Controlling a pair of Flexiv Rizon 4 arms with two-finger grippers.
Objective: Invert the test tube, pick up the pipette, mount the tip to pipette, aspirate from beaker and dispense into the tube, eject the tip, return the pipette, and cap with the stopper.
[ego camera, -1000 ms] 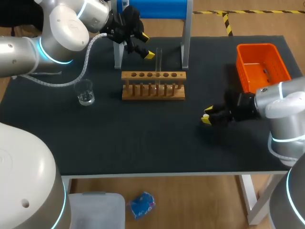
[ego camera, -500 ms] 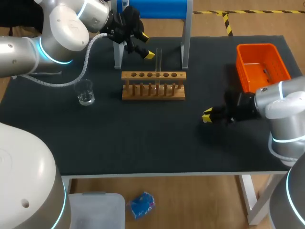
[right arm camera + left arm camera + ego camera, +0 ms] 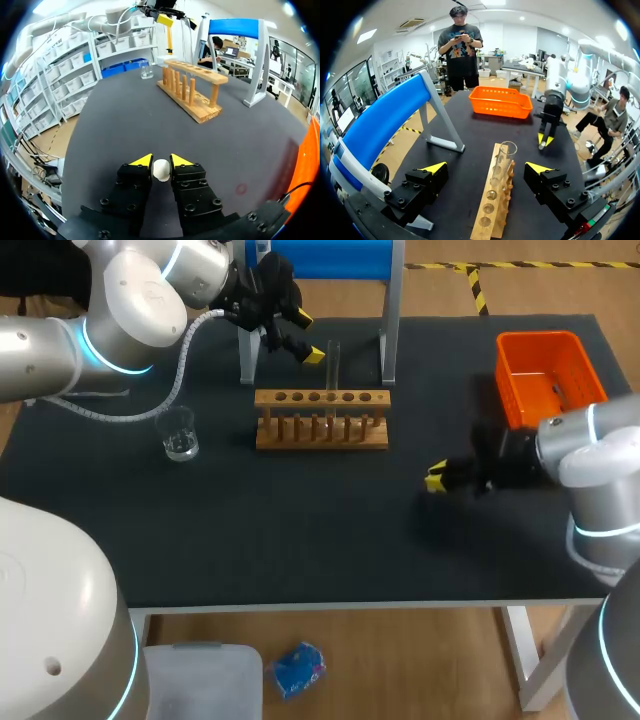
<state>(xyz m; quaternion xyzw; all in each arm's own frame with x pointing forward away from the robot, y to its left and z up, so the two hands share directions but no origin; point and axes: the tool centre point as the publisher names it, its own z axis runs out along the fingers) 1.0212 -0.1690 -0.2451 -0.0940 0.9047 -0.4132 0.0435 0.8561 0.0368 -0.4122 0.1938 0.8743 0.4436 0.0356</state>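
Black table [image 3: 300, 530]: right gripper [image 3: 161, 161] pinches stopper [image 3: 161, 170], left gripper [image 3: 486, 168] spread near tube [image 3: 506, 157]; advise carrying stopper level, centring over tube mouth, pressing straight down.

The table [image 3: 300, 550] is being lit evenly from overhead. Faint shadows are being cast right of the rack [image 3: 322, 430]; highlights are being reflected by the left arm [image 3: 135, 295] beyond its left end.

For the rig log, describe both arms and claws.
Left arm and right arm: rounded silver-grey links with cyan rings at the joints. A white ribbed hose runs along the left one. Left claw and right claw: black bolted blocks with yellow wedge tips.
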